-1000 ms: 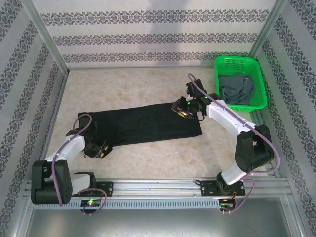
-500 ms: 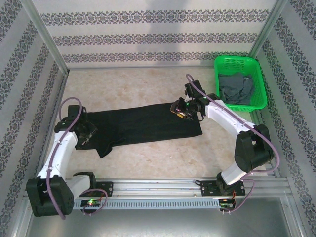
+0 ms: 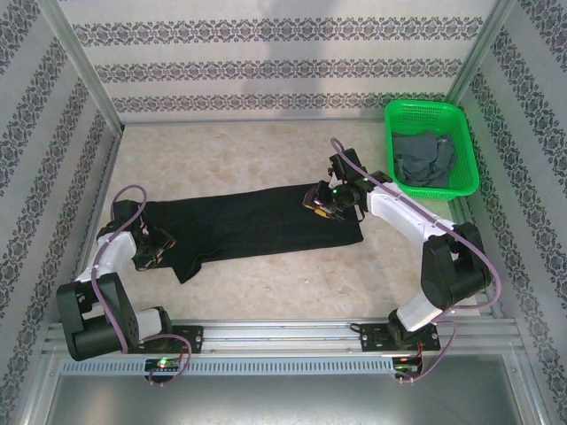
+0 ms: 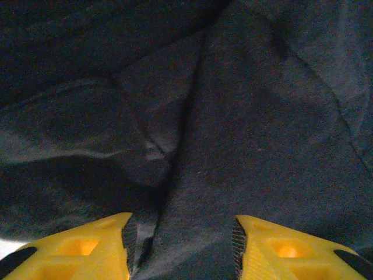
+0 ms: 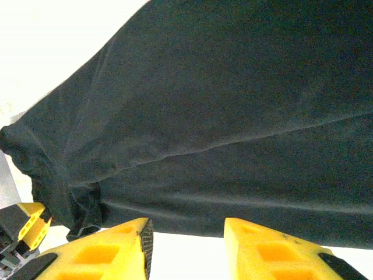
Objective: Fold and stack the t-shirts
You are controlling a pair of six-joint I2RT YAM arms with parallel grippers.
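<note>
In the top view the left arm stands folded close over its base at about 7 o'clock on the table (image 3: 248, 150). Its white link leans toward 12 o'clock, and the wrist is turned down and toward 3 o'clock. This puts the left gripper (image 3: 152, 251) on the 9 o'clock end of the black t-shirt (image 3: 257, 226). From the left wrist, the left gripper (image 4: 180, 233) has its yellow fingers (image 4: 87, 248) spread, with rumpled dark cloth lying loose in the gap and not pinched. The shirt lies mid-table as a long band running from 9 o'clock to 3 o'clock, with a small flap hanging toward 6 o'clock near its left end. The right arm rises from its base at 5 o'clock, bends at the elbow, and sends its white forearm toward 10 o'clock. The right gripper (image 3: 321, 200) sits at the band's 3 o'clock end. In the right wrist view its jaws are parted with bare table between them, and the shirt's edge (image 5: 233, 146) lies just beyond the tips. At 2 o'clock, the dark grey t-shirt (image 3: 423, 159) lies crumpled in the green basket (image 3: 431, 106).
</note>
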